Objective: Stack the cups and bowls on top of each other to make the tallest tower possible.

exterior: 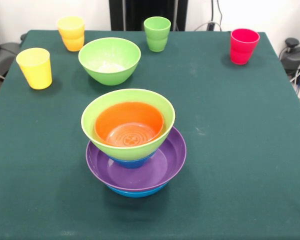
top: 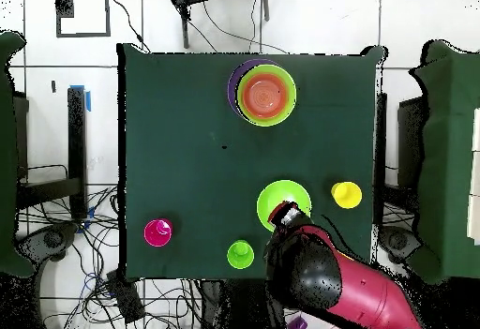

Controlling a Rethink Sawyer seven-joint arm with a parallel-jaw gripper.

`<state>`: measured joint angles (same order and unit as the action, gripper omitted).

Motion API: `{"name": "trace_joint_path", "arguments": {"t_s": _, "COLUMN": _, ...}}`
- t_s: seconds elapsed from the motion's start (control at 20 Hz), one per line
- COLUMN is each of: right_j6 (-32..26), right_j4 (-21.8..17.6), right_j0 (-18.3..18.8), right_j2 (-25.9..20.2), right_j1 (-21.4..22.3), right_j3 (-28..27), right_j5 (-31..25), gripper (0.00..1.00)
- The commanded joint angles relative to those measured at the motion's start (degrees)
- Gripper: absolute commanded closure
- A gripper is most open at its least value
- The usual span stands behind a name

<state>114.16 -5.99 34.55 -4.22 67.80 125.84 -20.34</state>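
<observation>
The tower (exterior: 132, 150) stands near the table's front edge. A large blue bowl (exterior: 137, 191) is lowest, then a wide purple bowl (exterior: 162, 165), a small blue bowl (exterior: 132, 162), a light green bowl (exterior: 125, 147) and an orange bowl (exterior: 130, 125) nested inside it. A second light green bowl (exterior: 110, 60) sits alone behind it. The yellow cup (exterior: 35, 67), orange-yellow cup (exterior: 71, 32), green cup (exterior: 157, 33) and red cup (exterior: 243, 46) stand apart. In the overhead view my gripper (top: 285, 216) hangs over the lone green bowl's (top: 281, 197) near rim. The front view does not show it.
The red and black arm (top: 328, 283) reaches in over the table's edge in the overhead view and hides the orange-yellow cup there. The yellow cup (top: 346, 194), green cup (top: 241, 253) and red cup (top: 157, 232) ring it. Cables lie on the floor around the table.
</observation>
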Motion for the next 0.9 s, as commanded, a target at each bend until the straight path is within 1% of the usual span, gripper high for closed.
{"name": "trace_joint_path", "arguments": {"t_s": 0.05, "right_j6": -7.79, "right_j4": -7.69, "right_j0": -1.19, "right_j2": -0.87, "right_j1": -0.2, "right_j3": -4.42, "right_j5": -15.79, "gripper": 0.0}}
{"name": "trace_joint_path", "arguments": {"t_s": 0.2, "right_j6": -7.47, "right_j4": -8.26, "right_j0": -0.45, "right_j2": -1.52, "right_j1": 0.52, "right_j3": -3.18, "right_j5": -15.13, "gripper": 0.0}}
{"name": "trace_joint_path", "arguments": {"t_s": 0.3, "right_j6": -7.21, "right_j4": -8.88, "right_j0": 0.33, "right_j2": -2.27, "right_j1": 0.06, "right_j3": -2.56, "right_j5": -14.06, "gripper": 0.0}}
{"name": "trace_joint_path", "arguments": {"t_s": 0.55, "right_j6": -3.53, "right_j4": -13.49, "right_j0": 0.6, "right_j2": -2.01, "right_j1": -5.65, "right_j3": -2.41, "right_j5": -7.53, "gripper": 0.0}}
{"name": "trace_joint_path", "arguments": {"t_s": 0.9, "right_j6": -0.43, "right_j4": -18.14, "right_j0": -0.1, "right_j2": -1.28, "right_j1": -12.36, "right_j3": -5.08, "right_j5": -4.42, "gripper": 0.0}}
